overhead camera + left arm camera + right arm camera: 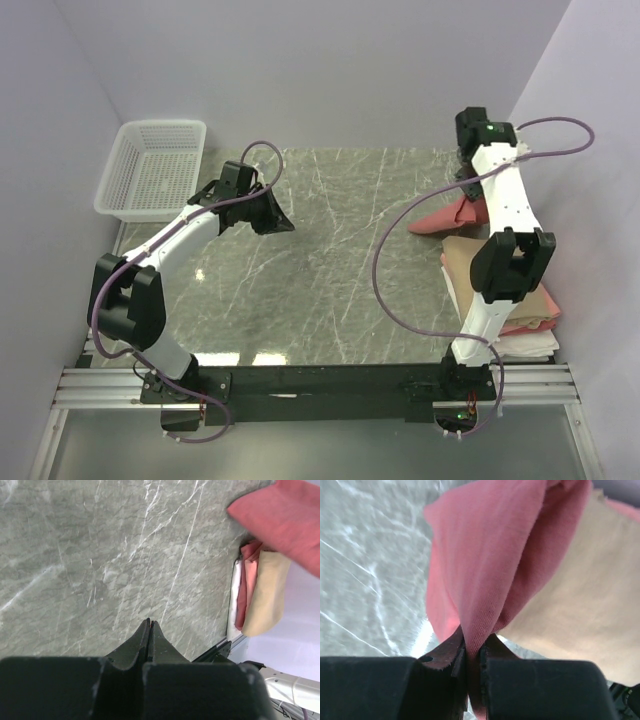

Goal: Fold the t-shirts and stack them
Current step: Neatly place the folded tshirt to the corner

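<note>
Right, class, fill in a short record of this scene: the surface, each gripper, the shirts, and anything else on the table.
surface: grey marbled table
left gripper: shut, holding nothing, above bare table
right gripper: shut on the salmon-red shirt, a fold pinched between its fingers
folded stack: tan shirt on top, pink shirt beneath, white shirt at the bottom, by the table's right edge
salmon-red shirt position: at the far end of the stack
basket: white mesh, far left corner

Marble table (320, 250) bears a mesh basket (150, 175) far left, stacked t-shirts (462, 262) at right edge
</note>
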